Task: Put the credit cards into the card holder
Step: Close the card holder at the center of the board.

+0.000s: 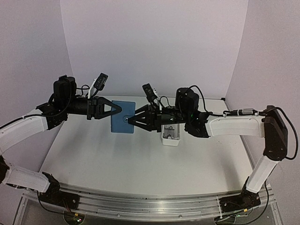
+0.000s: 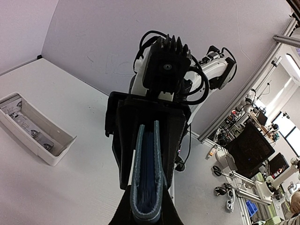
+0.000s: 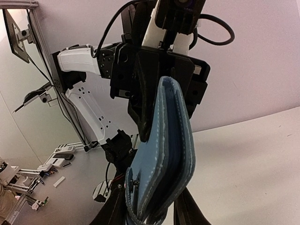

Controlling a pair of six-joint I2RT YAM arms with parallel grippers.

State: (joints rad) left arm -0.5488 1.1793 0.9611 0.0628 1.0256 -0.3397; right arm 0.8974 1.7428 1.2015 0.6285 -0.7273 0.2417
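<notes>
Top external view, left to right: my left gripper [image 1: 119, 108] is pressed together on the left edge of the card holder [image 1: 119, 121], pinching it. The blue holder hangs in the air above the rear of the desk [image 1: 140, 159], between my two grippers. Its broad face is turned to the overhead camera, its longer side upright in that view, and its snap sits low by my right fingers. My right gripper [image 1: 129, 121] straddles the holder's lower right edge, one finger on each side; I cannot tell whether it is squeezing. Just beyond, under my right wrist, a white tray [image 1: 171, 138] rests on the desk, partly hidden by that arm.
</notes>
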